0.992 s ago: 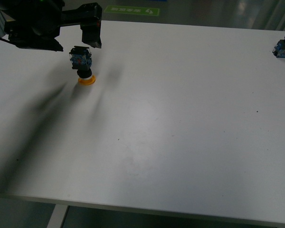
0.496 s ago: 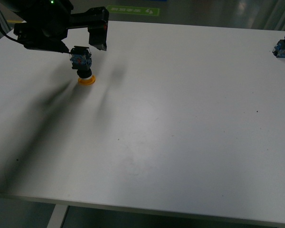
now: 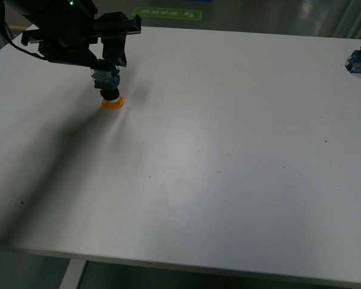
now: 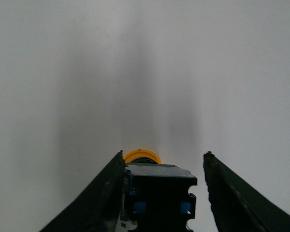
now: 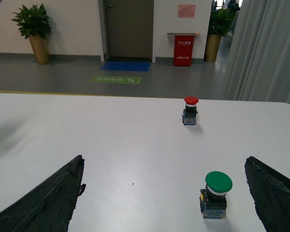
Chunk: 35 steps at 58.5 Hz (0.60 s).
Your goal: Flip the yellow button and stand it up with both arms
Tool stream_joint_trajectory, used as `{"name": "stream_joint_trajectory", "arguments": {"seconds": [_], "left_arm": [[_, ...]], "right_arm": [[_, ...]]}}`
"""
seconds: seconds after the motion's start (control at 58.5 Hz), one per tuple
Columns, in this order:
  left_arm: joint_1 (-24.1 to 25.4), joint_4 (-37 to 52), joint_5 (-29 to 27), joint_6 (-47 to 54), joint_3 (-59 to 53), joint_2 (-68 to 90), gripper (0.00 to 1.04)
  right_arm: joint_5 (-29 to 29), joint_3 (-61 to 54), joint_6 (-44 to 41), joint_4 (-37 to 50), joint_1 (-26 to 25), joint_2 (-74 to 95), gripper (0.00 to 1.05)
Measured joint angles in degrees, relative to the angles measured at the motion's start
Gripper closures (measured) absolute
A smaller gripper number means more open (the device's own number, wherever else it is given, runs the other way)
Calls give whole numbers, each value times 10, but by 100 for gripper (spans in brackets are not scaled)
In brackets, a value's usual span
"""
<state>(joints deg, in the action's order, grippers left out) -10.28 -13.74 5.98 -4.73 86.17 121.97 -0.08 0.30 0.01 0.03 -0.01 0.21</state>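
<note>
In the front view we see the left end effector [image 3: 107,65] lowered around the yellow button [image 3: 111,90], which stands cap-down on the desk [image 3: 228,156] near its far left corner. A red button [image 3: 357,57] sits at the far right edge.

From the left wrist, the button's block sits between parted fingers [image 4: 104,198]: one touches it, the other stands just clear.

From the right wrist, the right end effector [image 5: 163,162] is spread wide, and we see a green button [image 5: 216,193] on the desk ahead of it.

readable text: none I can make out tbh | green floor sign [image 5: 115,79], upper middle: white marks too blurry | red bin [image 5: 183,50]: lettering too small | pink wall notice [image 5: 186,10]: same
</note>
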Motion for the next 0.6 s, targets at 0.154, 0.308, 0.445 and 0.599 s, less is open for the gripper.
{"name": "stream_joint_trajectory", "arguments": {"seconds": [0.154,0.308,0.445,0.599], "left_arm": [[3,-2,2,-8,0,0,72],[6,3,6,-16,-20,-10,72],[8,6,15,-25,-37,-24,73],[11,27,69,-61,-63,-49,73]], "right_arm": [[0,0,0,0,0,0,7],[0,0,0,0,0,0,7],[0,0,0,0,0,0,7],[0,0,0,0,0,0,7]]}}
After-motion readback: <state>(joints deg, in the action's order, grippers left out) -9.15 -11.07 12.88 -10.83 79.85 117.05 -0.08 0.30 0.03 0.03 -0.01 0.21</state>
